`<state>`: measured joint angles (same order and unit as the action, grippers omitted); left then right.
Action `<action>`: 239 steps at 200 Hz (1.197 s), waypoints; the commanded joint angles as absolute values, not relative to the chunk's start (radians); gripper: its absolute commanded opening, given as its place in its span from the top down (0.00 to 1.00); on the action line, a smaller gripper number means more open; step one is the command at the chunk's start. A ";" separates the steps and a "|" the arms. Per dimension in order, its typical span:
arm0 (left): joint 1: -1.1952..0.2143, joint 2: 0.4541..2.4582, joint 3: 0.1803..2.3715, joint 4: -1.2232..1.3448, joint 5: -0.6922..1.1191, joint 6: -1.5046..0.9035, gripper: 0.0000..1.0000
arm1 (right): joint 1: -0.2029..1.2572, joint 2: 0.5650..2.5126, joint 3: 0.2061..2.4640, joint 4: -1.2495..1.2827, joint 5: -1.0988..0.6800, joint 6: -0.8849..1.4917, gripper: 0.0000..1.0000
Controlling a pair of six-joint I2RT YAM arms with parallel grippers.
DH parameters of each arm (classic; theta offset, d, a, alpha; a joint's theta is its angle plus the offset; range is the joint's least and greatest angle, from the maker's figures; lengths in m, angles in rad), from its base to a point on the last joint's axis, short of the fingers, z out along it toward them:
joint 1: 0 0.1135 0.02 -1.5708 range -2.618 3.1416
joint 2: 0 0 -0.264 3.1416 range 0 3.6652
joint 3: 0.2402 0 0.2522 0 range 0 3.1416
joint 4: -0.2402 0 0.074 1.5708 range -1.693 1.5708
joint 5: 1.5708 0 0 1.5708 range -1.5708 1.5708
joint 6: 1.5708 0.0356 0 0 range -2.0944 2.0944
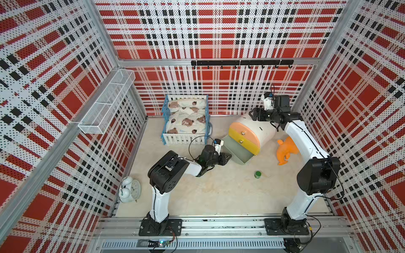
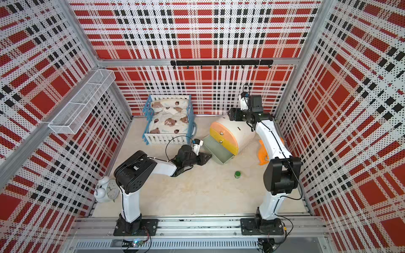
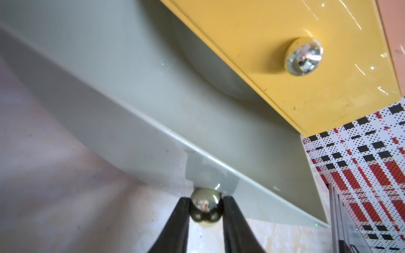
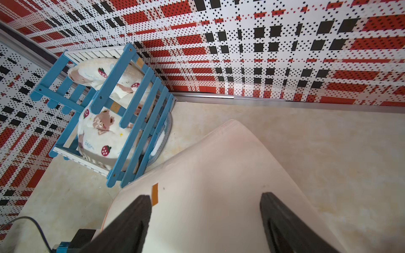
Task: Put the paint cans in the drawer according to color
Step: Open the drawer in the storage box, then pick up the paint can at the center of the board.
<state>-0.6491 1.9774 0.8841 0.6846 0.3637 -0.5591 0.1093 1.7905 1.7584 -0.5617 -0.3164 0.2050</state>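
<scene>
One paint can (image 1: 258, 174) (image 2: 237, 174) with a green cap stands alone on the floor, in front of the cabinet and apart from both arms. The white cabinet (image 1: 260, 129) has peach and yellow drawer fronts. Its grey-green bottom drawer (image 1: 237, 153) (image 3: 153, 92) is pulled out and its inside looks bare. My left gripper (image 1: 230, 156) (image 2: 210, 156) (image 3: 206, 200) sits at that drawer's front, its fingers pressed to both sides of the brass knob (image 3: 205, 210). Spread wide and holding nothing, my right gripper (image 1: 252, 114) (image 2: 229, 114) (image 4: 205, 196) hovers over the cabinet's white shell (image 4: 208, 175).
An orange soft toy (image 1: 286, 151) lies right of the cabinet, partly behind my right arm. A blue-and-white crib (image 1: 186, 118) with bedding stands at the back. A white alarm clock (image 1: 130, 189) sits front left. A wire basket (image 1: 107, 103) hangs on the left wall.
</scene>
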 commanded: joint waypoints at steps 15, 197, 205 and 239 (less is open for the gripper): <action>-0.635 1.905 0.852 0.664 0.365 -0.551 0.45 | 0.117 1.769 1.813 -0.665 -0.283 0.192 0.14; -0.572 1.116 0.649 0.306 0.170 -0.454 0.01 | 0.230 1.087 1.298 -1.047 -0.075 0.440 0.15; -0.572 1.094 0.645 0.290 0.166 -0.450 0.01 | 0.242 1.060 1.238 -1.043 -0.073 0.458 0.14; -0.572 1.040 0.616 0.274 0.166 -0.451 0.01 | 0.280 0.999 1.006 -0.991 -0.078 0.519 0.11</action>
